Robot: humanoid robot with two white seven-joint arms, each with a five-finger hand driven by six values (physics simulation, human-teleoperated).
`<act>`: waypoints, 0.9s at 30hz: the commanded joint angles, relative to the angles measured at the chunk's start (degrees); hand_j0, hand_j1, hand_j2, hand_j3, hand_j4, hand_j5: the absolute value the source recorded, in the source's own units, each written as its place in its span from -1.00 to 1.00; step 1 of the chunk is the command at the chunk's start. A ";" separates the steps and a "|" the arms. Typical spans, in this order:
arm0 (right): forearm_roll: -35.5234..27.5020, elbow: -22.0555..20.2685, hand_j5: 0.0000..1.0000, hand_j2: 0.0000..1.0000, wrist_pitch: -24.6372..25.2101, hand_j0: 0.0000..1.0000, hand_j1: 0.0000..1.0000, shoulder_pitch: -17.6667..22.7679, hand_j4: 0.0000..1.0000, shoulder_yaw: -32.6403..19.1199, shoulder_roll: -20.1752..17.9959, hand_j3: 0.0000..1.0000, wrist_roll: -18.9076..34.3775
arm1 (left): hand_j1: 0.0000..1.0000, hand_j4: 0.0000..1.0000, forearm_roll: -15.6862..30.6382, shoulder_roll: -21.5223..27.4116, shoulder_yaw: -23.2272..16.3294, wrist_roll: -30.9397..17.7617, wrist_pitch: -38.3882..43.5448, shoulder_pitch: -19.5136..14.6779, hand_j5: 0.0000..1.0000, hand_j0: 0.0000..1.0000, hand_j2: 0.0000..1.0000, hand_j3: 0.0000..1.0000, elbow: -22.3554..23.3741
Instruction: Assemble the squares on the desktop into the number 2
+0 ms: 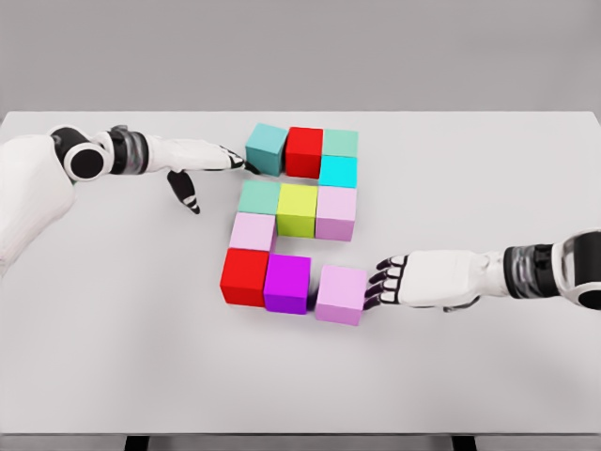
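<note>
A: So, left hand [192, 160] — fingers spread, fingertips touching the teal cube [266, 148] at the top-left of the cubes?

B: Yes. Cubes sit mid-table [113, 357], roughly a 2 — right hand [413, 279], fingers bent and close together, touches the pink cube [340, 294] at bottom right.

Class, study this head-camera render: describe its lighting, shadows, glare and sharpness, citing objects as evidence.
Head view: lighting is soft and even, with no glare on the white table; only faint, short shadows sit under the cubes, such as the pink cube and beneath the left hand; edges look slightly soft all over, the right hand included, with no part sharper than another and no obvious distortion.
</note>
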 commanded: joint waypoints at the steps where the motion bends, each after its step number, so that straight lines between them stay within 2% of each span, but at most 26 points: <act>1: -0.52 -0.01 1.00 1.00 0.13 1.00 1.00 -0.09 1.00 0.15 0.19 1.00 -0.02 | 1.00 1.00 0.20 -0.17 0.15 0.02 0.13 0.00 1.00 1.00 1.00 1.00 -0.15; 9: -0.69 -0.01 1.00 1.00 0.13 1.00 1.00 -0.53 1.00 0.15 0.19 1.00 -0.02 | 1.00 1.00 0.38 0.62 0.86 0.37 0.13 0.00 1.00 1.00 1.00 1.00 0.11; 15: -0.78 -0.01 1.00 1.00 0.13 1.00 1.00 -0.53 1.00 0.15 0.19 1.00 -0.02 | 1.00 1.00 0.64 1.33 2.79 0.46 0.13 -0.09 1.00 1.00 1.00 1.00 1.43; 17: -0.78 -0.01 1.00 1.00 0.13 1.00 1.00 -0.53 1.00 0.15 0.19 1.00 -0.02 | 1.00 1.00 0.55 0.89 2.79 0.55 0.13 -0.18 1.00 1.00 1.00 1.00 3.89; 19: -1.04 -0.01 1.00 1.00 0.13 1.00 1.00 -0.53 1.00 0.15 0.19 1.00 -0.02 | 1.00 1.00 0.55 0.71 2.88 0.64 0.13 -0.26 1.00 1.00 1.00 1.00 4.16; 24: -1.48 -0.01 1.00 1.00 0.13 1.00 1.00 -0.53 1.00 0.50 0.28 1.00 -0.02 | 1.00 1.00 0.29 0.45 2.97 0.81 1.73 -0.26 1.00 1.00 1.00 1.00 4.24; 27: -1.66 -0.01 1.00 1.00 0.13 1.00 1.00 -0.79 1.00 0.59 0.89 1.00 -0.02 | 1.00 1.00 0.29 0.10 2.79 2.04 7.00 -0.35 1.00 1.00 1.00 1.00 4.33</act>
